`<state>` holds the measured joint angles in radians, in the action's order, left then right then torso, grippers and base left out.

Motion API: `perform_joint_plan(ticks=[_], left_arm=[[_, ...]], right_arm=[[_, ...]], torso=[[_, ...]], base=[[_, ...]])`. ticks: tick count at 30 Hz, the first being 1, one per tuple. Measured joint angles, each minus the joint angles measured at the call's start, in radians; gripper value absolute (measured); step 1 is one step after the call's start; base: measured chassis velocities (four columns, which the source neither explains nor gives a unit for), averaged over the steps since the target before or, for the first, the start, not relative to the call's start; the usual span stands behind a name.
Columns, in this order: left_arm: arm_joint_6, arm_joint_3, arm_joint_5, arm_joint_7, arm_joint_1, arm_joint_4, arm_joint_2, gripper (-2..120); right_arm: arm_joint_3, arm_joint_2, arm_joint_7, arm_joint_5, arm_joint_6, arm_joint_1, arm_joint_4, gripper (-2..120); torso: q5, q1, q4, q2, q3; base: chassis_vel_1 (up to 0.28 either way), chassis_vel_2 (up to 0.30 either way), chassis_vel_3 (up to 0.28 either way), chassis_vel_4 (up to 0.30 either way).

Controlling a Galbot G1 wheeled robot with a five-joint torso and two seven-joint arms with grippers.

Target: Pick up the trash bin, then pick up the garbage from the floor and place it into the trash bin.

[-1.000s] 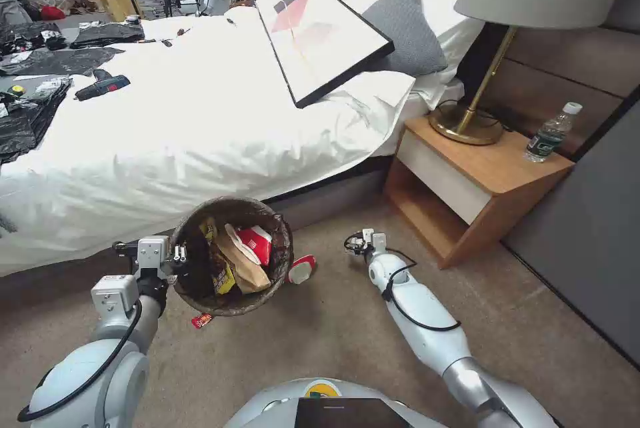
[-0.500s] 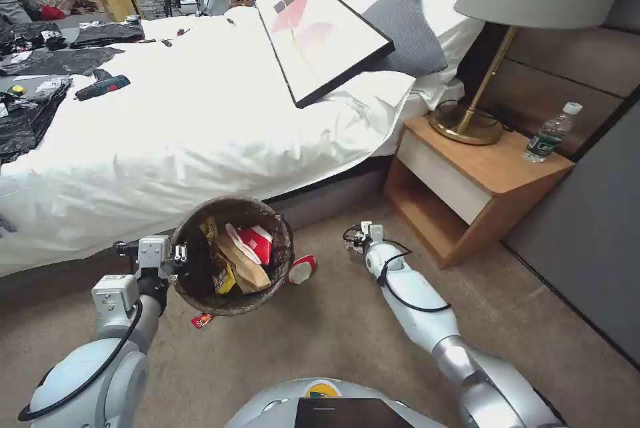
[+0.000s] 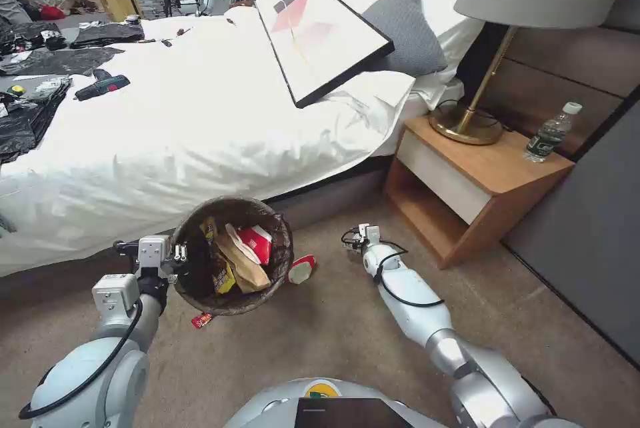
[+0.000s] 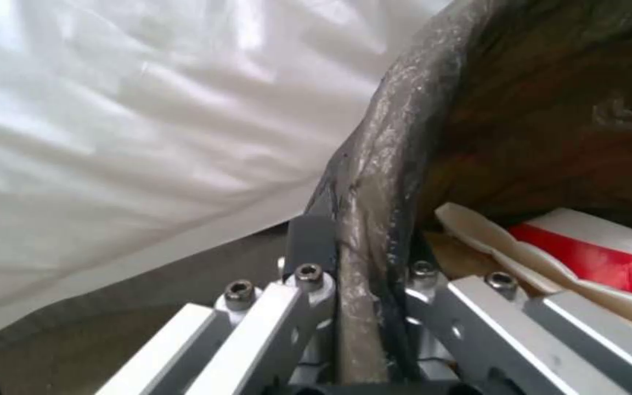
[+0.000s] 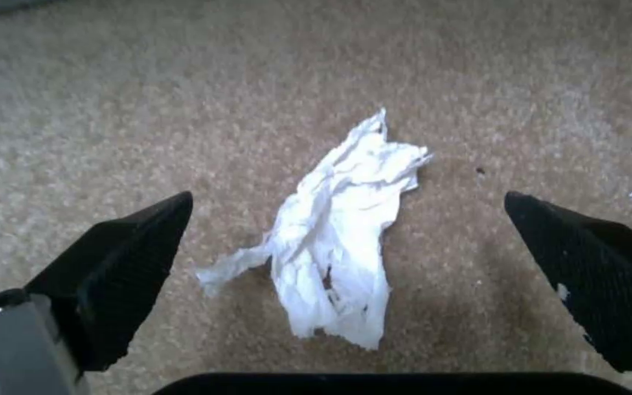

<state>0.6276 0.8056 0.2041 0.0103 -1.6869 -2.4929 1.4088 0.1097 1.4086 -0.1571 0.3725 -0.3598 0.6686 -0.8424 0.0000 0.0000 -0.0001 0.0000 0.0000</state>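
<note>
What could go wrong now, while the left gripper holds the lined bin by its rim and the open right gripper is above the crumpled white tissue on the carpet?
1. The left gripper pinches only the bag-covered rim of the round dark brown trash bin; the bin could slip or tilt.
2. The open right gripper may close on only a thin edge of the crumpled white tissue and drop it.
3. The crushed red-and-white paper cup beside the bin could be knocked.

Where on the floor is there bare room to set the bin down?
Bare carpet lies between the right hand and the nightstand, and nearer the robot behind the right arm. It is crowded around the trash bin, held by the left hand: a red-and-white cup and a small red wrapper lie there. Crumpled tissue lies beneath the right hand.
</note>
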Motion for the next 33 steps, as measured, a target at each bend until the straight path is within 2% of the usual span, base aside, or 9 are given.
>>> perform_joint_plan(ticks=[9,31,33], left_arm=[[0.0,0.001,0.001,0.0,0.001,0.002,0.0,3],[0.001,-0.002,0.0,0.0,0.002,0.004,0.0,3],[0.001,-0.002,0.0,0.0,0.002,0.004,0.0,3]], right_arm=[[0.003,0.022,0.016,-0.027,0.022,-0.029,0.08,100],[0.01,0.043,0.04,-0.061,0.057,-0.06,0.171,100],[0.01,0.045,0.044,-0.065,0.061,-0.063,0.181,97]], torso=[[0.0,0.0,0.0001,0.0,0.0],[0.0,0.0,0.0001,0.0,0.0],[0.0,0.0,0.0,0.0,0.0]], base=[[0.0,0.0,0.0,0.0],[0.0,0.0,0.0,0.0],[0.0,0.0,0.0,0.0]])
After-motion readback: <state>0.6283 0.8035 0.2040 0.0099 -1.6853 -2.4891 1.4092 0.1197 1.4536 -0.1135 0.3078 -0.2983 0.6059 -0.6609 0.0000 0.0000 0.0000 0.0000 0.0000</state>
